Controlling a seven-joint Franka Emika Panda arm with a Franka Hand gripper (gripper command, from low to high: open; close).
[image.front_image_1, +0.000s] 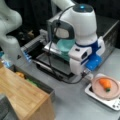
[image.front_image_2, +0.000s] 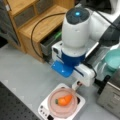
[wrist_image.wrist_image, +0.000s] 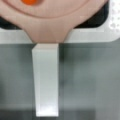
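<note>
A pink pan (image.front_image_1: 111, 94) with an orange carrot (image.front_image_1: 105, 84) in it rests on a white hob (image.front_image_1: 98, 98) at a front view's bottom right. In a front view the same pan (image.front_image_2: 53, 107), carrot (image.front_image_2: 64, 100) and hob (image.front_image_2: 44, 109) are at the bottom. My gripper (image.front_image_1: 88, 73) comes down at the pan's edge, at the side where its handle is (image.front_image_2: 78, 85). The wrist view looks along a white handle (wrist_image.wrist_image: 46, 80) to the pink pan (wrist_image.wrist_image: 50, 22), with the carrot (wrist_image.wrist_image: 29, 1) at the top edge. No fingers show there.
A teal bowl (image.front_image_1: 65, 45) (image.front_image_2: 113, 58) sits in a dark rack behind the arm. A wooden cabinet (image.front_image_1: 22, 95) stands beside an open bin holding green and orange items (image.front_image_1: 30, 81). A metal box (image.front_image_2: 110, 97) is close to the hob.
</note>
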